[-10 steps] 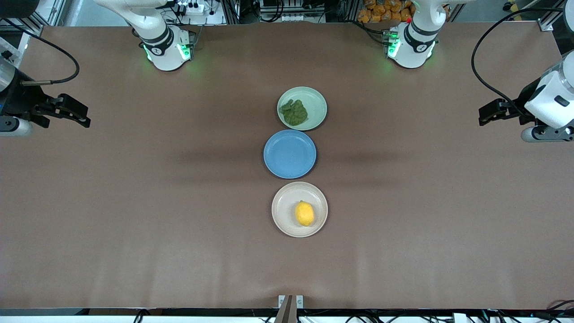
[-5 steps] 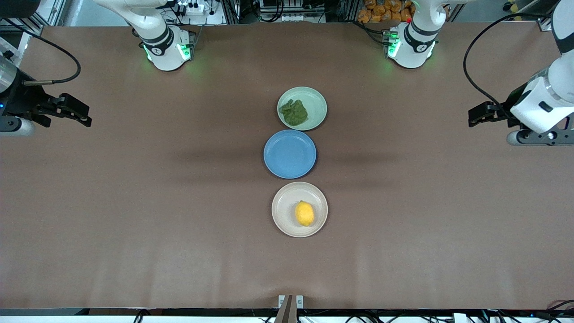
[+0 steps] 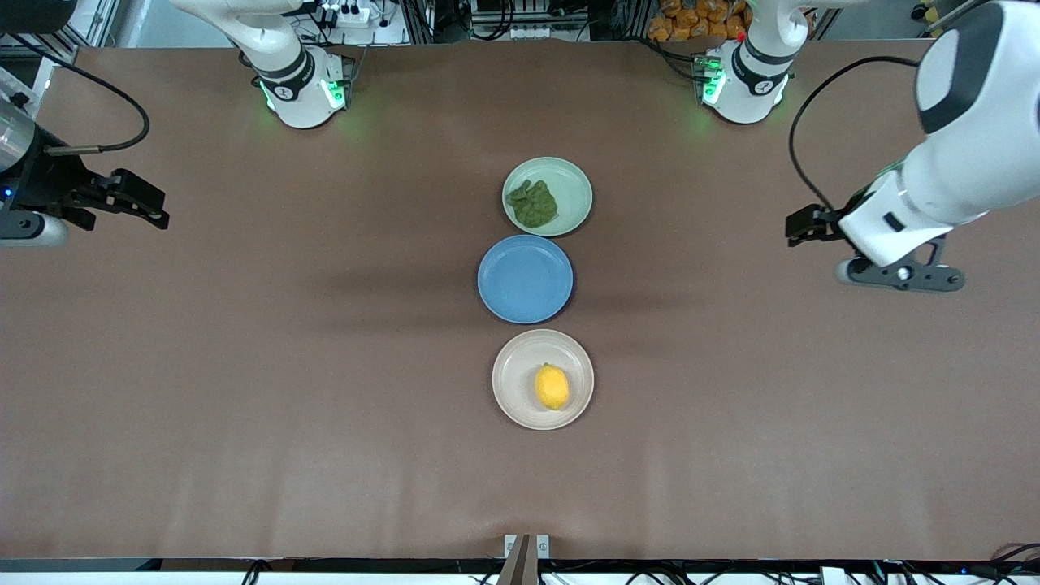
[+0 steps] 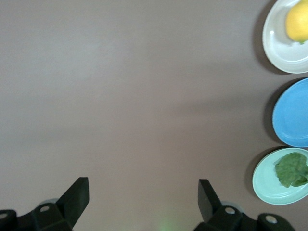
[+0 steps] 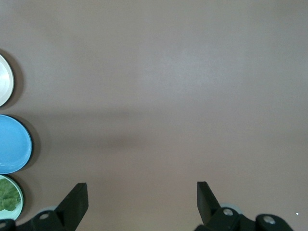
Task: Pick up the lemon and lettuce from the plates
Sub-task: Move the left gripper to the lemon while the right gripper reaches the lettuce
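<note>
A brown table holds three round plates in a line down its middle. The pale green plate, closest to the robot bases, carries the lettuce, a wrinkly dark-green leaf lying toward the right arm's side of that plate. The empty blue plate sits just beside it in the middle. The beige plate, nearest the front camera, holds the lemon. The left gripper hangs over bare table toward the left arm's end, well apart from the plates, its fingers spread wide and holding nothing. The right gripper hangs over the right arm's end, fingers likewise spread and empty
</note>
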You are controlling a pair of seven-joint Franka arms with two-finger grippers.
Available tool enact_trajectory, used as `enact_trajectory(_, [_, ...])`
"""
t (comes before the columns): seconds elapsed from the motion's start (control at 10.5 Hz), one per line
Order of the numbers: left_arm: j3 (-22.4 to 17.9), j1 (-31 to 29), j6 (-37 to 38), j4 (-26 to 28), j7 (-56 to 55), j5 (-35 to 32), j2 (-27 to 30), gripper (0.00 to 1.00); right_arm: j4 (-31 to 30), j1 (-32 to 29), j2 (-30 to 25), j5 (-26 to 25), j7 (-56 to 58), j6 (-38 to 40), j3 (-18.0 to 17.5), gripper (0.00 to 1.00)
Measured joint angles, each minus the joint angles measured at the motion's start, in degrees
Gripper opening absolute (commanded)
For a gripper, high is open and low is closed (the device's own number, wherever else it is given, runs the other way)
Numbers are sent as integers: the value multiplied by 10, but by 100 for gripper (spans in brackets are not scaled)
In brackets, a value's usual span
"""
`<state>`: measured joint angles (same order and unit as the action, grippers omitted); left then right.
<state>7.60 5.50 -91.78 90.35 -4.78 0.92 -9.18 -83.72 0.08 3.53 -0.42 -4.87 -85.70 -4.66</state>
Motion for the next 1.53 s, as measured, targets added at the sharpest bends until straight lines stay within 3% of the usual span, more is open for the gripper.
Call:
enact_trajectory(0.57, [2,57,-106,-7,-61,45,-88,100,-6,55,2,0,-94,7,-1,100])
enact_trajectory(1.15, [3,137,-237,-63,-147,47,-221,100,-27,121,4,0,-160,7,-2,100])
enact_trajectory(1.53, [5,186,-355,-108,-220,48,-309,100,-67,209,10,0,-300,3,-3,100])
